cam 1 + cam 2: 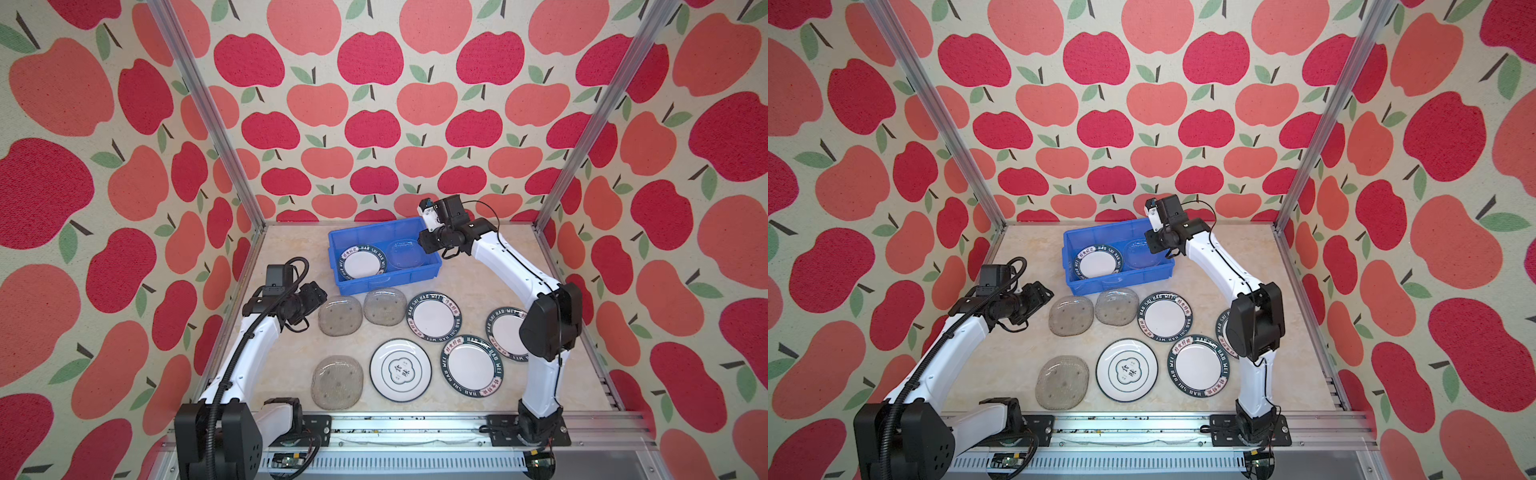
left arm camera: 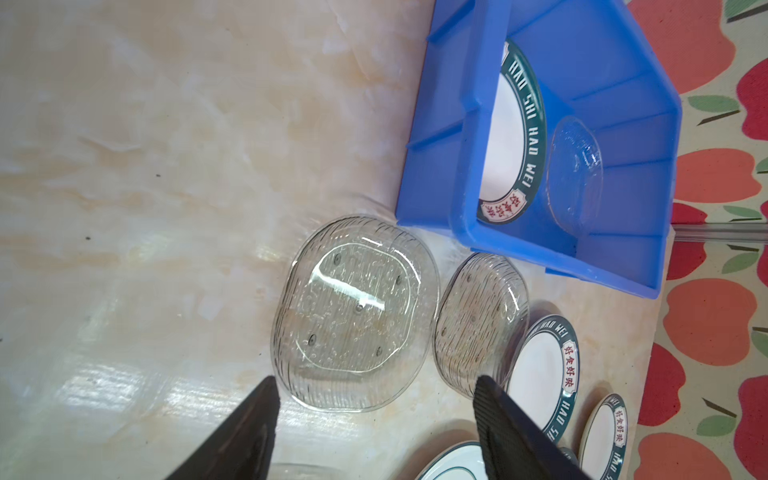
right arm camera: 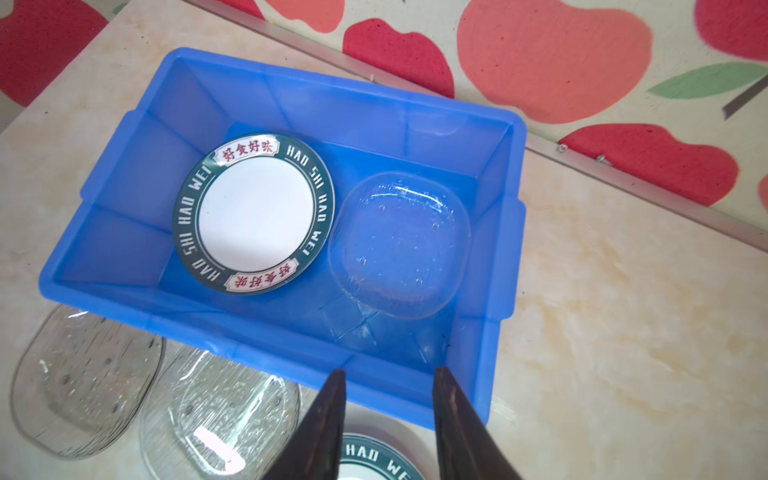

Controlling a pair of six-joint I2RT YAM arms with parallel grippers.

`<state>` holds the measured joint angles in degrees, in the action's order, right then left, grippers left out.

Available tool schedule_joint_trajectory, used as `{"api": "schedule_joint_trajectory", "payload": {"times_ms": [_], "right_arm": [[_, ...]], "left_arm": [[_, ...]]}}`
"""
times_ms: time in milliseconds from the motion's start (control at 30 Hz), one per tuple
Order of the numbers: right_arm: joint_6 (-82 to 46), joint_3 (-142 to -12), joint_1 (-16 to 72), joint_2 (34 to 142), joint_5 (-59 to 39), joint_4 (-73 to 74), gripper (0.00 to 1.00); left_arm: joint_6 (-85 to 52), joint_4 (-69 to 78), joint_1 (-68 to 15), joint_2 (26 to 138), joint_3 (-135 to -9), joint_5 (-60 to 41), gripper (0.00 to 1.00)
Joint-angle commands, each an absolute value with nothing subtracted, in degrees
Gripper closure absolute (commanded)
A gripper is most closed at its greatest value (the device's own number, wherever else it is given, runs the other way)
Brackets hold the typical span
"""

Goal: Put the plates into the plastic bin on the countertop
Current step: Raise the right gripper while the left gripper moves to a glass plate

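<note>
The blue plastic bin [image 1: 386, 283] [image 3: 291, 345] stands at the back of the countertop [image 1: 291, 266]. It holds one green-rimmed plate [image 1: 362, 262] [image 3: 255, 214] and one glass plate [image 1: 407, 254] [image 3: 401, 245]. On the countertop lie three glass plates [image 1: 340, 316] [image 1: 385, 306] [image 1: 337, 381], an emblem plate [image 1: 400, 370] and three green-rimmed plates [image 1: 434, 316] [image 1: 471, 365] [image 1: 505, 332]. My left gripper [image 1: 321, 294] [image 2: 376, 384] is open and empty, just left of the nearest glass plate [image 2: 355, 316]. My right gripper [image 1: 425, 246] [image 3: 388, 372] hangs open and empty above the bin's right end.
Apple-patterned walls and aluminium posts [image 1: 582, 137] close in the back and sides. A frame rail [image 1: 415, 432] runs along the front edge. My right arm's elbow [image 1: 548, 324] hides part of the rightmost green-rimmed plate. Bare countertop lies right of the bin [image 1: 498, 266].
</note>
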<state>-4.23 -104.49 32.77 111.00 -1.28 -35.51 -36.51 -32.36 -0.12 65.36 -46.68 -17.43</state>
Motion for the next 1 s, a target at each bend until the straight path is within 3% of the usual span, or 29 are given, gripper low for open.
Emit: {"api": "schedule_joint_trajectory", "payload": {"times_ms": [0,367,967], "right_arm": [[-8.5,-100.6,34.5,107.0,-6.5,-34.0,0.62],[-8.6,-96.6,38.5,105.2,-4.0,-33.9,0.66],[-7.0,-98.3,38.5,107.6,-3.3,-35.2,0.70]], "left_arm": [[-39.5,-30.3,-0.3,64.5,-43.5,-18.3,0.31],[-41.9,-21.9,-1.3,73.3,-38.9,-15.2,0.49],[-44.6,-12.6,0.6,77.9,-33.4,-14.2,0.57]]}}
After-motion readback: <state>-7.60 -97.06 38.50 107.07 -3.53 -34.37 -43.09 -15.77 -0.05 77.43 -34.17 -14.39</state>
